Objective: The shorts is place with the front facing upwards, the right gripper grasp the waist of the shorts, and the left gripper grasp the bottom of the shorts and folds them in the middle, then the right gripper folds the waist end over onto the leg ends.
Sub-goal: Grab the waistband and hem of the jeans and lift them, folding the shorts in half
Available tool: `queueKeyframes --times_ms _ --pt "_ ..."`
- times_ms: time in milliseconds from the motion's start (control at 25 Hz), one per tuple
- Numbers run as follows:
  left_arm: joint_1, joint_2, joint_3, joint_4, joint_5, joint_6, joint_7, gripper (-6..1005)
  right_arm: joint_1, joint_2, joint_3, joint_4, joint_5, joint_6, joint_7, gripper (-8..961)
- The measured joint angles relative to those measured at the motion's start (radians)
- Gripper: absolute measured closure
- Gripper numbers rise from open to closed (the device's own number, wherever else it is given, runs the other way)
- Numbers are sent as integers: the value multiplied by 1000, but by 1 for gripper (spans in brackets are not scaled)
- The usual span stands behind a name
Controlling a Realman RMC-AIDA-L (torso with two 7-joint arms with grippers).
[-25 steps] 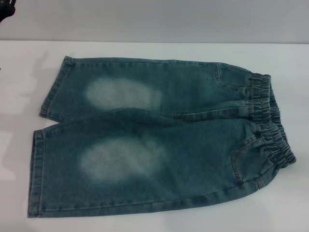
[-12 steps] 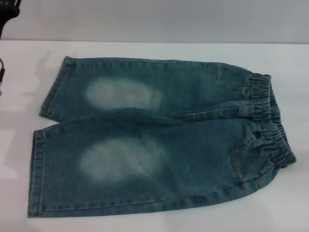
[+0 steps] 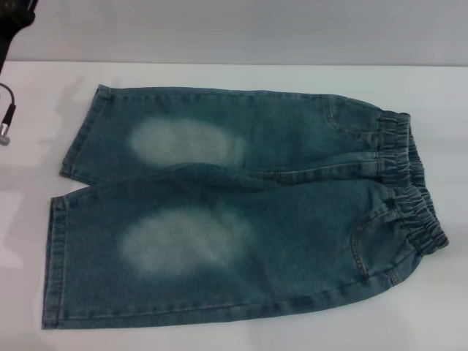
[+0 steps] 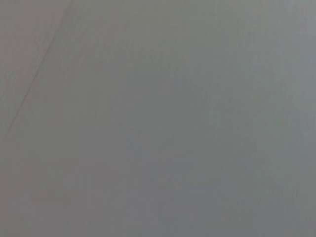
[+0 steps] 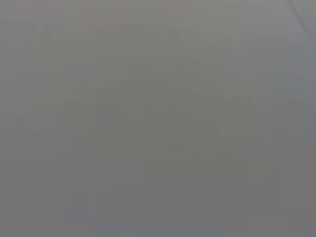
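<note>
Blue-green denim shorts [image 3: 234, 212] lie flat, long axis left-right, hems left nearest left arm; gripper states untellable.

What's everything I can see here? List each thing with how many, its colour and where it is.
shorts: one pair, blue-green denim with two pale oval patches, spread flat on the table, front up.
waistband: one, gathered denim, at the robot's right end of the shorts.
leg hems: two, orange-brown stitching, at the robot's left end.
table: one, white, under the shorts.
wall: grey, behind the table.
left arm: a dark part and a cable at the far left edge; jaws not seen.
right arm: not in view.
</note>
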Motion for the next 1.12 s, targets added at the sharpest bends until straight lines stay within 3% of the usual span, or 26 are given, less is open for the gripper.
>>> queueKeyframes --times_ms 80,200,400,440,480,560,600,640,760,800,920,1080,1120 --pt "0 8 8 11 2 0 -53 233 0 0 1 -2 -9 0 1 508" --pt "-1 50 40 48 48 -7 -198 233 -2 -1 2 2 -10 6 10 508" --pt "-31 179 61 131 325 -52 -611 234 -10 -11 6 13 -11 19 30 508" --pt "-42 220 53 159 437 -47 -755 233 -11 -14 10 18 -11 20 30 508" --pt "-43 229 49 168 469 -44 -791 233 -13 -17 12 25 -10 21 30 508" --pt "-43 266 14 218 634 -16 -960 233 -16 -24 14 35 -7 21 28 508" --pt "-43 266 14 218 634 -16 -960 233 -16 -26 15 38 -5 22 27 508" --pt "-31 293 -67 261 804 41 -1161 233 -17 -27 17 40 -4 23 25 508" --pt "-20 305 -174 289 961 105 -1367 233 -19 -33 35 44 -3 26 21 508" --pt "-20 305 -174 289 961 105 -1367 233 -19 -35 46 47 -3 31 20 508" --pt "5 306 -293 344 1195 195 -1573 234 -18 -45 73 53 -4 58 18 507" --pt "8 307 -318 340 1273 233 -1624 234 -15 -54 96 54 -4 84 3 507" --pt "13 311 -346 336 1344 276 -1670 234 -9 -60 123 58 -3 87 -23 507"
